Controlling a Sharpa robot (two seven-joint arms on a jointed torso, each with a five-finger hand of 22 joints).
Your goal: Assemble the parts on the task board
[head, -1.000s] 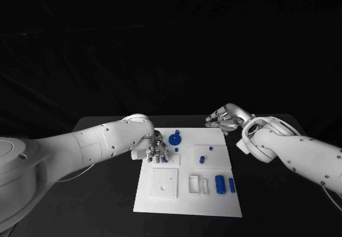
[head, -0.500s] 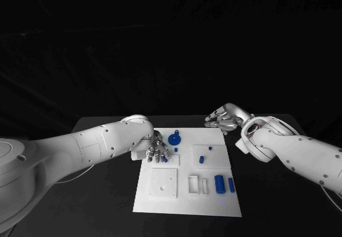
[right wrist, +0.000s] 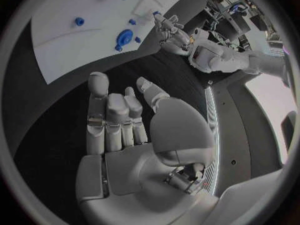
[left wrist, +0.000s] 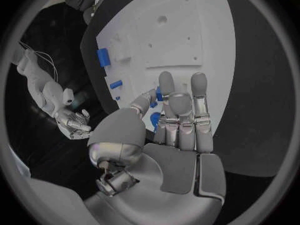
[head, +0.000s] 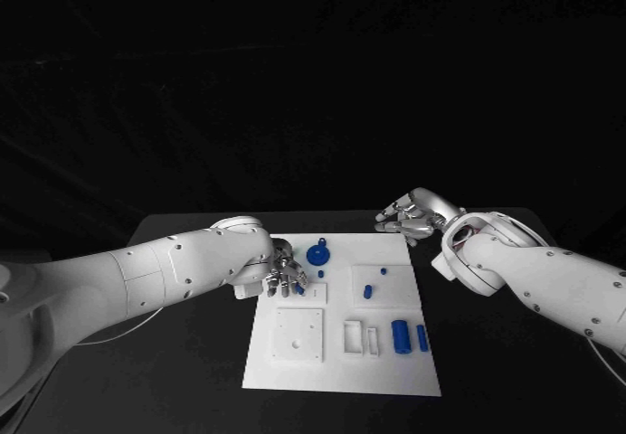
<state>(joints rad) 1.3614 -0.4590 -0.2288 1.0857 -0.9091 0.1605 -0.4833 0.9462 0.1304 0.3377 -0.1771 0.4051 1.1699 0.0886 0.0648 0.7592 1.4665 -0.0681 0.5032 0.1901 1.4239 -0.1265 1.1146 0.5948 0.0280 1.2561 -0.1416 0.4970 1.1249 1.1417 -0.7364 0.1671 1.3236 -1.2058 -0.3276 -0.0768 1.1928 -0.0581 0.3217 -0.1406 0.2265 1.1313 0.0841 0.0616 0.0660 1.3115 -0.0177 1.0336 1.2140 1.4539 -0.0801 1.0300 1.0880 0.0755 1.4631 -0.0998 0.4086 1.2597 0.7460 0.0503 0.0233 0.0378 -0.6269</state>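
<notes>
A: Head view has the left hand (head: 279,275) down over the far-left part of the task board (head: 342,371), fingers bent toward a small blue part (head: 298,289) at their tips. Is it held?

B: I cannot tell. From the left wrist view a fingertip and the thumb sit close on a blue piece (left wrist: 159,92), but whether they pinch it or merely touch it isn't clear.

A: The risk, then?

B: A weak pinch on so small a piece; I'd judge it could slip, roll across the board, or go in tilted and jam.

A: And its neighbours?

B: The round blue knob (head: 319,255) is just beside those fingers, so a sideways sweep might knock it. The blue cylinders (head: 402,335) lie well apart, nearer the right edge.

A: The right hand (head: 408,220)?

B: Off the board at its far right corner, over the black surface (head: 195,380), fingers loosely apart, holding nothing. It's too distant to steady anything if the board shifts
</notes>
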